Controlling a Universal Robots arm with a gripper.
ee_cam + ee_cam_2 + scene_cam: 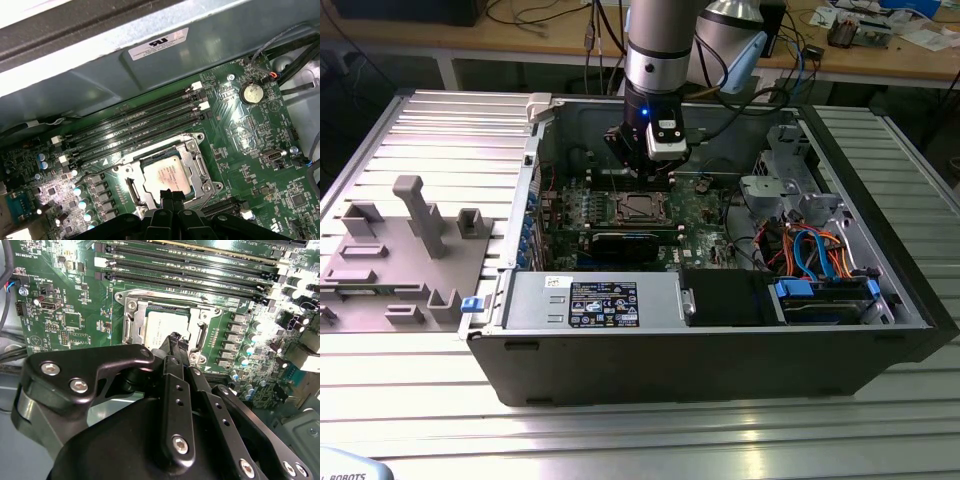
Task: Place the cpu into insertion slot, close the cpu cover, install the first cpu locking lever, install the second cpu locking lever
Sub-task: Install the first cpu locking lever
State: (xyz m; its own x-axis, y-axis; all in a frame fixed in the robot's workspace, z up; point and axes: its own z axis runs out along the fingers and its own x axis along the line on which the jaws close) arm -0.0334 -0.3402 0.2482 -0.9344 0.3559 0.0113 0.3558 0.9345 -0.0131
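- Now, in the exterior view, you see the gripper point(642, 172) hanging inside the open computer case point(880, 345), just above the insertion slot point(638, 208) on the green motherboard point(705, 215).
- In the second wrist view, the cpu point(162, 325) lies seated in the insertion slot, with the cpu cover point(134, 320) lying flat around it as a silvery frame. The fingertips point(176, 339) look drawn together and empty, poised over the cover's near edge.
- In the first wrist view, the cpu point(166, 176) sits beside the memory slots point(135, 132), framed by the cpu cover point(202, 167); the gripper point(171, 194) tip hovers at the cover's edge, holding nothing.
- You can judge placing and closing as done; the locking-lever step seems in hand. Your next move calls for a fine, low approach that hooks the thin lever without scraping the board.
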